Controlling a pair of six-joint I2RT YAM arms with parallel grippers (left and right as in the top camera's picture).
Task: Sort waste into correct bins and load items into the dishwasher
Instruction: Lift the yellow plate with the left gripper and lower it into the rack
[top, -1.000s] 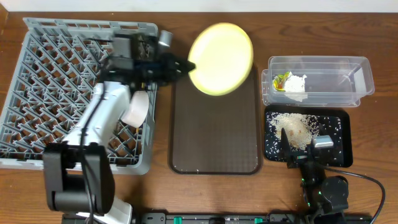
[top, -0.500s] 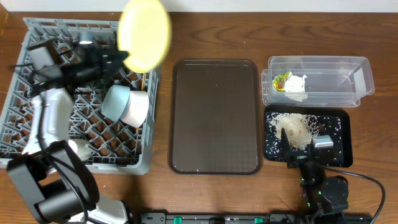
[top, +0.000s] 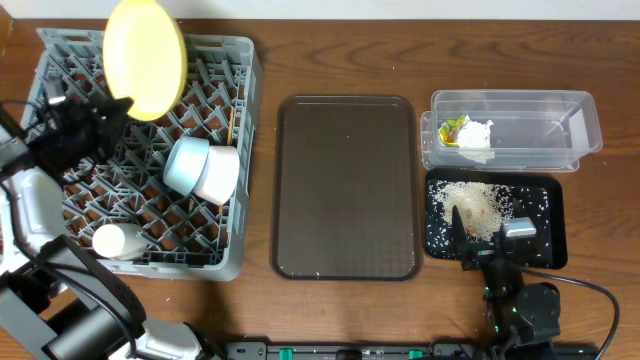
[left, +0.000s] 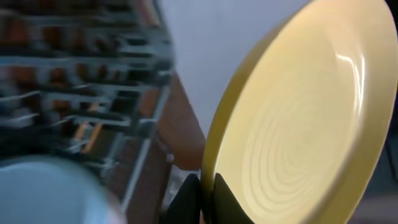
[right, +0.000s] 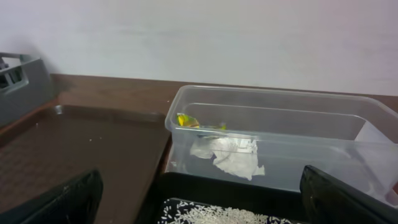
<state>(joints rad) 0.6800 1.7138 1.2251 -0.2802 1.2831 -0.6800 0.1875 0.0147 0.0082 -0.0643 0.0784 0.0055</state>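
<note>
Since the left hand (top: 118, 104) pinches the yellow plate (top: 145, 55) by its lower rim, upright over the far rows of the dish rack (top: 215, 60), it should lower the plate edge-first between pegs, clear of the bowls (top: 190, 165), before releasing.

Crumpled tissue (right: 227, 158) in clear tub (right: 311, 134) (wrapper (right: 186, 120) beside), rice (right: 205, 215) below

Yellow plate (top: 145, 58), grey lattice rack (top: 215, 45), brown tray (top: 346, 190), white-speckled black tray (top: 553, 228)
</note>
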